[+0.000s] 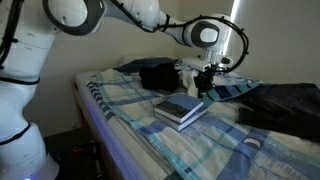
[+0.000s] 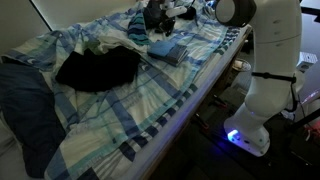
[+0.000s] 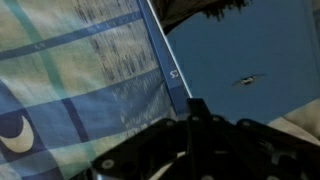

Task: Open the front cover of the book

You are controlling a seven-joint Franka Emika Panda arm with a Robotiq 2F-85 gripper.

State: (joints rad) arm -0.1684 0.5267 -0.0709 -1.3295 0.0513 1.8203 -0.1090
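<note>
My gripper [image 1: 203,88], pressed together, hangs just over one edge of the book [image 1: 180,110]; the cover [image 3: 250,60] spreads ahead, that edge running straight away from me.

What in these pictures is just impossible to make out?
- Pincer: wrist view, tips a dark blur, cut off by the bottom edge.
- Thick dark blue-grey hardback book: exterior view, too small for detail.
- Its thin dark front cover: wrist view, markings blurred, right edge crops it.

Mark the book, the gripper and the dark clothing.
the book [image 1: 179,108]: exterior view, cover's middle
the gripper [image 1: 201,93]: exterior view, between fingertips
the dark clothing [image 2: 98,68]: exterior view, fabric's middle
</note>
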